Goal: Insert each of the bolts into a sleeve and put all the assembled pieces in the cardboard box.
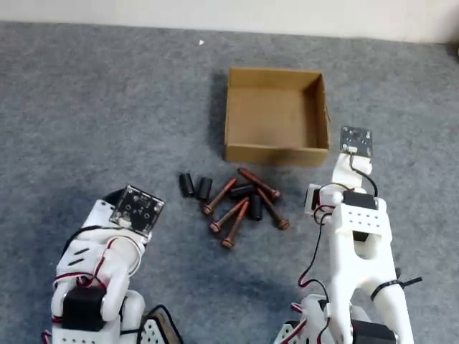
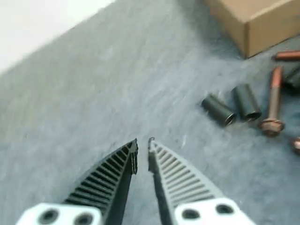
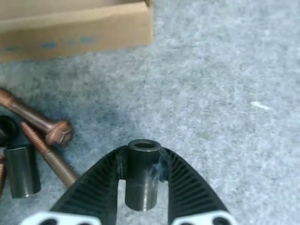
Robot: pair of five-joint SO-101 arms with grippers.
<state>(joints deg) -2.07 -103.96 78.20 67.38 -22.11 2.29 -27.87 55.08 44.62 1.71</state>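
1. High view: cardboard box point(image 1: 276, 154) stands open-topped on the grey carpet point(image 1: 107, 107), at 12 o'clock from the bolts point(image 1: 231, 213).
2. Bolts: five, copper-coloured, lying crossed in a loose heap at mid-table; two heap sleeves point(image 1: 254, 206), dark, lie among them and touch the shanks.
3. Paired sleeves point(image 1: 195, 186): two more, lying side by side at 10 o'clock from the heap; the nearer one is just beside a bolt.
4. Left arm point(image 1: 107, 244) at 8 o'clock from the heap; left gripper point(image 2: 143, 145) is over bare carpet, well apart from the paired sleeves; fingers clenched to a thin slit, grasping nothing.
5. Right arm point(image 1: 358, 236) at 4 o'clock from the heap; right gripper point(image 3: 143, 152) is clamped on the held sleeve point(image 3: 142, 173), dark, open bore toward the wrist camera, pinched between both ribbed fingers; cannot tell whether it touches the carpet.
6. Right wrist view: held sleeve is apart from the nearest bolt heads; box wall is beyond them.
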